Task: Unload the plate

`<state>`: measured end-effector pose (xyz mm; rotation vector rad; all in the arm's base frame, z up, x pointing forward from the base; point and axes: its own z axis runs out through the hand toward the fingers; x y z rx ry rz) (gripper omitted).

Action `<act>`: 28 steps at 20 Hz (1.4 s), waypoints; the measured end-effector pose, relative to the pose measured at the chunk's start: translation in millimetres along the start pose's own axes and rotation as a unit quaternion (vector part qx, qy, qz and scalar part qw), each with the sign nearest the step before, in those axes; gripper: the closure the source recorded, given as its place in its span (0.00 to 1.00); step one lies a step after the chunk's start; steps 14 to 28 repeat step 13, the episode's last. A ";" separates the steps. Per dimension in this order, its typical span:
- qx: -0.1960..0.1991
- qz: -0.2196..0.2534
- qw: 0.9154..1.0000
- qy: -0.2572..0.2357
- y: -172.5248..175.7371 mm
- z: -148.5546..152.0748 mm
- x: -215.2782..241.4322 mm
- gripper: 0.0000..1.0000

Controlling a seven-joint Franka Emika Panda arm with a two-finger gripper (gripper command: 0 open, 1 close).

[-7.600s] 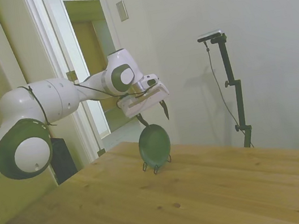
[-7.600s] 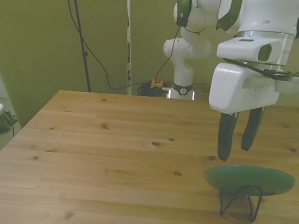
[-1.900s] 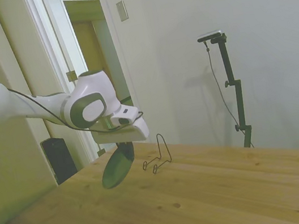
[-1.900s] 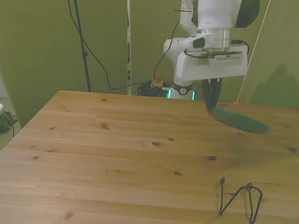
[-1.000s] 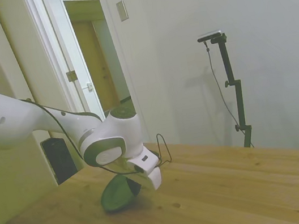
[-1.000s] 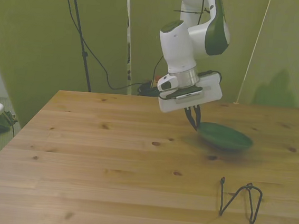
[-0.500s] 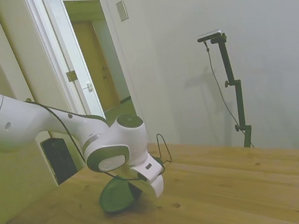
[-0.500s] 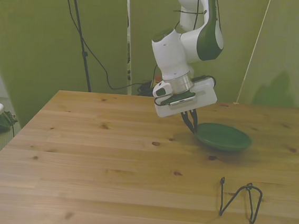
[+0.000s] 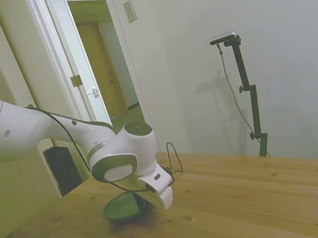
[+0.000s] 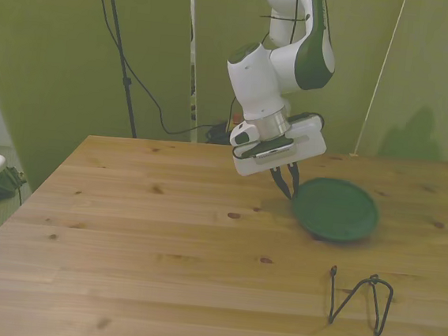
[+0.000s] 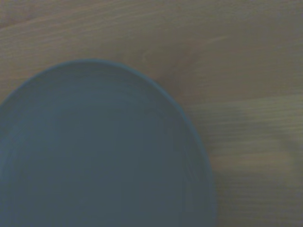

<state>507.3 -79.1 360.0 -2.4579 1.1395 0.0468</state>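
Plate (image 10: pixel 336 210), small round dark green-grey, tilted just over wooden table (image 10: pixel 153 241), well apart from thin black wire stand (image 10: pixel 360 301). Gripper (image 10: pixel 288 181) at plate's rim, gap between fingers not clear, so cannot tell whether it has let go.

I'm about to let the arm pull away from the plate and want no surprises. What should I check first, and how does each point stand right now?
1. Plate lies flat on the table, face up: not yet; it is tilted just over the table.
2. Plate is off the wire stand, which stands apart from it, nearer the camera in the front view: ok.
3. Plate is well in from the table's edges: ok.
4. Gripper has let go of the rim: cannot tell; its fingers are at the plate's edge on the front view's left, and their gap is not clear.
5. Nothing lies on the plate, as the wrist view also shows: ok.
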 end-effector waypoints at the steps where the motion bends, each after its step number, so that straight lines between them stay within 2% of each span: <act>1: 0.000 0.000 1.000 0.000 0.0 -0.1 0.0 0.00; 7: 0.002 -0.013 1.000 0.002 -7.4 -2.5 -4.3 0.00; 13: 0.011 -0.088 0.995 0.033 -86.3 -38.2 -26.7 0.00; 28: 0.011 -0.088 0.995 0.033 -86.3 -38.2 -26.7 0.00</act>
